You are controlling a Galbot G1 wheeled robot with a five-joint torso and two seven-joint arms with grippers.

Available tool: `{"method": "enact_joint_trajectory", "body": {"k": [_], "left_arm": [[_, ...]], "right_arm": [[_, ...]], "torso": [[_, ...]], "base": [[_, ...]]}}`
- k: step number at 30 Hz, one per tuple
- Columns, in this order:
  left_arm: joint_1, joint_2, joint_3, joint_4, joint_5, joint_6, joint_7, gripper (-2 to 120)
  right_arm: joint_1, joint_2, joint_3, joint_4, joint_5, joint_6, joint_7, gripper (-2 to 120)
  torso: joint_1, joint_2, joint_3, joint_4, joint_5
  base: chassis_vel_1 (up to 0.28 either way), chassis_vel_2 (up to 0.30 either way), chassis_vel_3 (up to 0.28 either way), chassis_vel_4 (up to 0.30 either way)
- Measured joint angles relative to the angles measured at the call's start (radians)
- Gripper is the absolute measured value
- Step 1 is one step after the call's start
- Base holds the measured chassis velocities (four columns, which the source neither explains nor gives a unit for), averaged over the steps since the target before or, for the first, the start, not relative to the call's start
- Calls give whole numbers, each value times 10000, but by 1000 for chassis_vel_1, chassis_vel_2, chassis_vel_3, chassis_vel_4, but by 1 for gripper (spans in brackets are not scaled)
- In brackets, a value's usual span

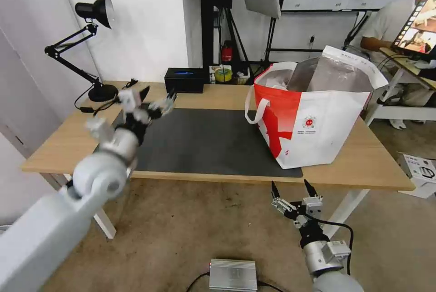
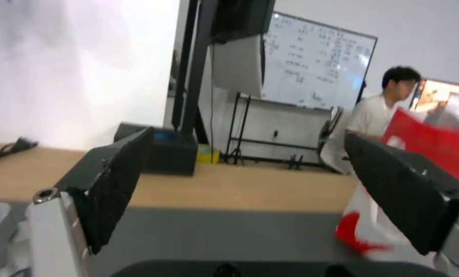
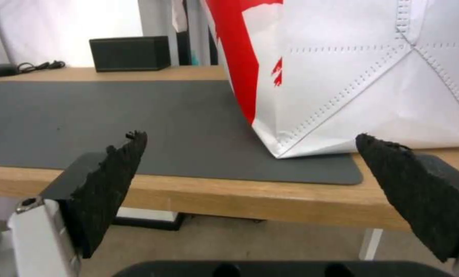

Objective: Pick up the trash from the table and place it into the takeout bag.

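The left end effector [image 1: 156, 96] is raised over the far left part of the dark grey mat [image 1: 209, 140], fingers spread, nothing between them. The right end effector [image 1: 294, 188] hangs just off the near edge of the surface [image 1: 59, 140], at about table height, in front of the takeout bag [image 1: 313, 115], fingers likewise spread and empty. The bag stands upright on the right side of the surface, its near corner resting on the mat, mouth open with foil lining showing. A pale item appears to lie inside; the view does not settle what it is. A black box [image 1: 185, 80] sits at the far edge, a desk lamp [image 1: 93, 51] at the far left.
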Motion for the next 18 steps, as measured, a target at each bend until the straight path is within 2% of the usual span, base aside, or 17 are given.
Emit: {"method": "enact_joint_trajectory", "body": {"k": [1,3,6,8,9,11,16,18], "left_arm": [[0,0,0,0,0,0,0,100],[738,-362,-272,-50,608,-231,147,100],[995,-540,-399,-58,763,-284,198,100],[1673,-1084,-771,-86,1257,-473,366,100],[1673,-1084,-771,-86,1257,-473,366,100],[2591,-1691,-1136,-86,1849,-691,689,100],[3340,-2142,-1379,-29,2400,-975,1013,100],[3758,-2448,-1521,80,2719,-1340,1272,100]], "right_arm": [[0,0,0,0,0,0,0,100],[0,0,0,0,0,0,0,100],[0,0,0,0,0,0,0,100],[0,0,0,0,-1,0,0,100],[0,0,0,0,-1,0,0,100],[0,0,0,0,0,0,0,100],[0,0,0,0,-1,0,0,100],[0,0,0,0,0,0,0,100]], "torso": [[0,0,0,0,0],[1,0,0,-5,2],[1,0,0,-4,-1],[2,0,0,-6,3],[2,0,0,-6,3],[2,0,0,-4,2],[1,0,0,-3,2],[1,0,0,-4,3]], "base": [[0,0,0,0],[0,0,0,0],[0,0,0,0],[0,0,0,0],[0,0,0,0],[0,0,0,0],[0,0,0,0],[0,0,0,0]]}}
